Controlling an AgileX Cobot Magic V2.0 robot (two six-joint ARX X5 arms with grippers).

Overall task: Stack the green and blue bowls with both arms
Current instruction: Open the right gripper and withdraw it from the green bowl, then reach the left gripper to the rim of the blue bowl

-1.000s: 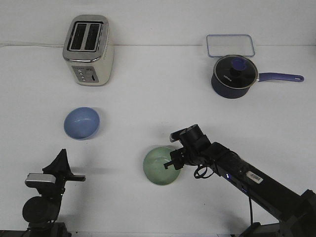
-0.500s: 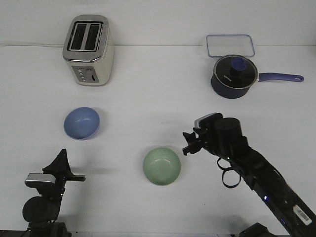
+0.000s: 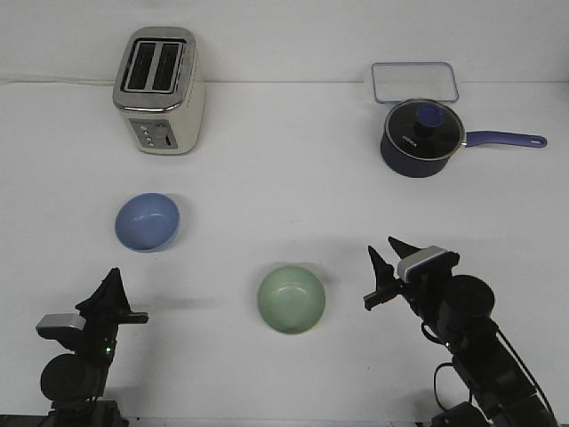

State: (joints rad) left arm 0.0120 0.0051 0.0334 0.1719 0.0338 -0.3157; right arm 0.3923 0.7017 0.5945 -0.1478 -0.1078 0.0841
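Note:
The pale green bowl (image 3: 292,300) sits upright on the white table, front of centre. The periwinkle blue bowl (image 3: 147,221) sits upright to its far left, in front of the toaster. The two bowls are well apart. My right gripper (image 3: 385,260) is open and empty, lifted a little to the right of the green bowl and not touching it. My left gripper (image 3: 111,292) is at the front left corner, in front of the blue bowl and apart from it. It is seen edge-on, with its jaws closed on nothing.
A cream toaster (image 3: 160,89) stands at the back left. A dark navy saucepan (image 3: 421,136) with a glass lid and long blue handle stands at the back right, with a clear shallow container (image 3: 414,81) behind it.
My right gripper has let go of the green bowl and drawn back to the right and toward the front. The green bowl stays on the table. The left gripper turned slightly in place.

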